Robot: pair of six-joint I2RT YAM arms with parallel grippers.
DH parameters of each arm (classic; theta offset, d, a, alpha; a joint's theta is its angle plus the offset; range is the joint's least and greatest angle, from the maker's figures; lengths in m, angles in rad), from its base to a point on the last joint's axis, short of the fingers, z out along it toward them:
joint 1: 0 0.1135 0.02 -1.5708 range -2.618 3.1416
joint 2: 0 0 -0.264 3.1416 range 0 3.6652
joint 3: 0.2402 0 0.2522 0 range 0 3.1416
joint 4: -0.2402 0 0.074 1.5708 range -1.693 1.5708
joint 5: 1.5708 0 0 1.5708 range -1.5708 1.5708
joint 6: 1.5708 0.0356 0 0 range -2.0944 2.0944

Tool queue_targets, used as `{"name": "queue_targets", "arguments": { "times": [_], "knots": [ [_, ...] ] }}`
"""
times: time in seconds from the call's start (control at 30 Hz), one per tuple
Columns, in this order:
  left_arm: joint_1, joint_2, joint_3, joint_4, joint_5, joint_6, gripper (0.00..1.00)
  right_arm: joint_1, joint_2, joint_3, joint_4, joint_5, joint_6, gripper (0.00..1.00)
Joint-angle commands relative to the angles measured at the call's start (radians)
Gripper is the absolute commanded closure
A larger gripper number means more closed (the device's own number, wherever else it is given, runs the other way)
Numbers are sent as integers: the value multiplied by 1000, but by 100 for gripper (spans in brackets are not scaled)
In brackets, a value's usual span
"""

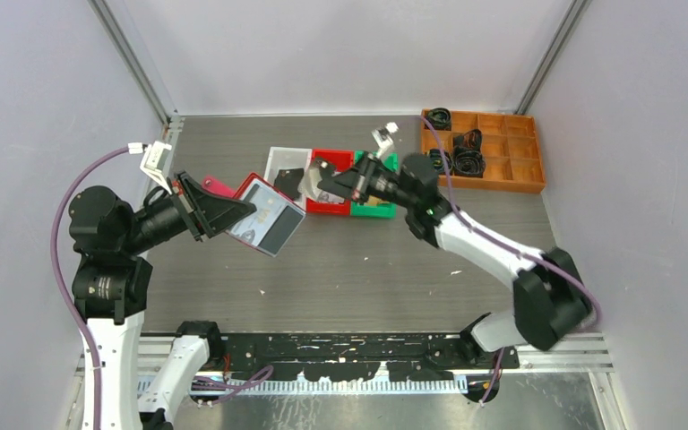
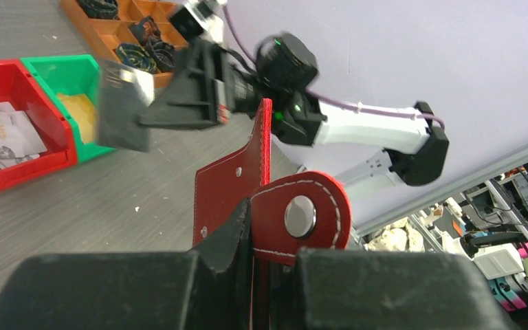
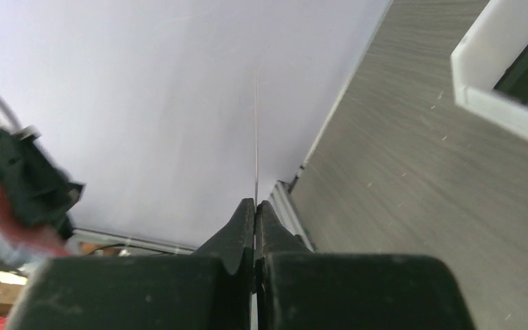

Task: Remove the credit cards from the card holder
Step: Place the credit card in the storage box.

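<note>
While the left tool grips the holder, the right tool, pinching a card, should release it low over the mid-frame red bin.

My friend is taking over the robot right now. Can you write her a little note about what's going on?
Left tool: shut on the card holder, which it holds open above the table.
Right tool: shut on one grey card, lifted near the red bin.
Done: some pale cards already lie in the red bin.
Left to do: set the held card down, probably in a bin. Then check the holder's sleeves, because the dark shapes there may be more cards.
</note>
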Motion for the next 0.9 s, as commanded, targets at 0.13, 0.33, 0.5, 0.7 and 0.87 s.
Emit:
{"name": "queue_targets", "arguments": {
  "times": [0.13,0.33,0.5,0.7,0.87],
  "knots": [
    [-1,-26,36,-14,37,26,100,-2,518,568,-391,-74,-277,99],
    [-1,-32,28,-22,42,25,100,15,803,930,-572,-43,-350,99],
    [-1,-39,27,-18,54,19,100,30,951,1133,-729,13,-415,99],
    [-1,-44,14,17,88,-11,100,48,1035,1220,-790,79,-442,97],
    [-1,-44,11,27,108,-19,100,55,1036,1230,-788,107,-448,82]
  ]
}}
